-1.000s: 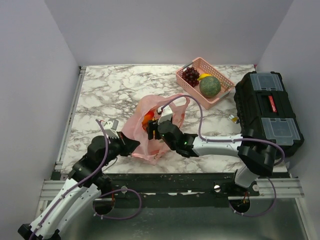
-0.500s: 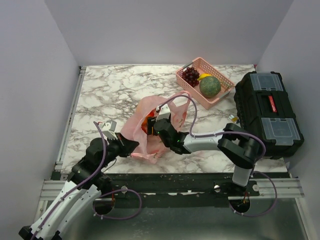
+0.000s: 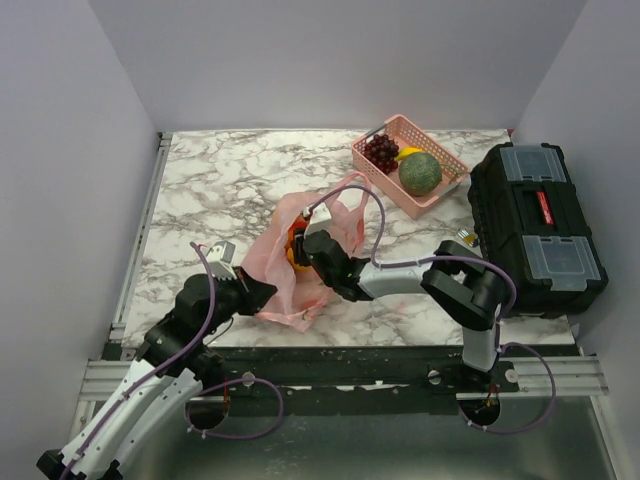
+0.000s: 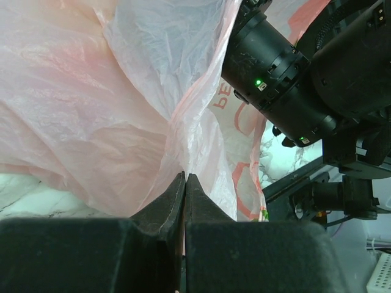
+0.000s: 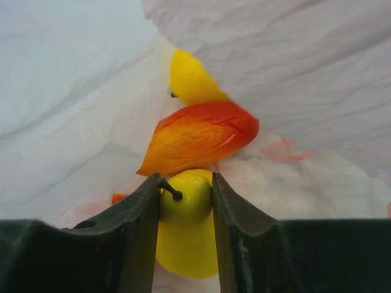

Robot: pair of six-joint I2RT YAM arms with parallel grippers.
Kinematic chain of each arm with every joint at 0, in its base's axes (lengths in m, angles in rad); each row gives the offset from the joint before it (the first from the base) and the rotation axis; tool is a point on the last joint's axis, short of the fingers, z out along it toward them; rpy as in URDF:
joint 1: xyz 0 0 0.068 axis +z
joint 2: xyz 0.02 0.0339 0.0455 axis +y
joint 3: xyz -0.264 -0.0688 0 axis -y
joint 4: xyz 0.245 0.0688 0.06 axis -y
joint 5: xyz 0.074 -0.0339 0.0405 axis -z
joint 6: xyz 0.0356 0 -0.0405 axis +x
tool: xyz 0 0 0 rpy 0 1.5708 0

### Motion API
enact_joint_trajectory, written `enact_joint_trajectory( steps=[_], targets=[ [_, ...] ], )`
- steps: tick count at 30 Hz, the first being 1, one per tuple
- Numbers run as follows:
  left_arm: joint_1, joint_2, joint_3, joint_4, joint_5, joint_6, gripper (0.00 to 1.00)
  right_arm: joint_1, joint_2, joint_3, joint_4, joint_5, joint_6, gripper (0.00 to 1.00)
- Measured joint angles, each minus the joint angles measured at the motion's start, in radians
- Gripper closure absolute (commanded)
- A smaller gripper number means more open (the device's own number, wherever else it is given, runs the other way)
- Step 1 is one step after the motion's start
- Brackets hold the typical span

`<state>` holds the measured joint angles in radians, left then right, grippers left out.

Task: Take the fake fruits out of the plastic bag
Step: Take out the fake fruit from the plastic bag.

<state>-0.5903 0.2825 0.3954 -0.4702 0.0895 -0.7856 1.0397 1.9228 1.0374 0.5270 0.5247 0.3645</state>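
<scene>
My right claw [image 5: 184, 181], inside bag [image 5: 73, 91], grips yellow fruit [image 5: 183, 244], long axis along my jaws | orange fruit [image 5: 201, 137] just beyond | left claw [image 4: 184, 183] pinches bag

The thin crinkly plastic bag [image 3: 270, 250] is glowing translucent pink, red-printed. Inside, a glossy yellow plastic fruit [image 5: 183, 235] is lying at six o'clock of a tapered orange-to-red plastic fruit [image 5: 198, 137]. The flat tabletop [image 3: 230, 185] is showing white with grey veining.

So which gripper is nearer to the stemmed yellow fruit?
Right. The right gripper clasps the yellow fruit inside the plastic bag; the left gripper pinches the bag from outside.
</scene>
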Motion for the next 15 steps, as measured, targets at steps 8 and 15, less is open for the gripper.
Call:
enact_joint_trajectory(
  steps=[8, 15],
  targets=[
    [0.000, 0.050, 0.031, -0.003, -0.015, 0.034, 1.00, 0.000, -0.057, -0.039, -0.013, -0.033, -0.011, 0.83],
    [0.000, 0.042, 0.036, -0.005, -0.045, 0.045, 1.00, 0.000, -0.247, -0.105, -0.058, -0.061, -0.018, 0.91]
  ],
)
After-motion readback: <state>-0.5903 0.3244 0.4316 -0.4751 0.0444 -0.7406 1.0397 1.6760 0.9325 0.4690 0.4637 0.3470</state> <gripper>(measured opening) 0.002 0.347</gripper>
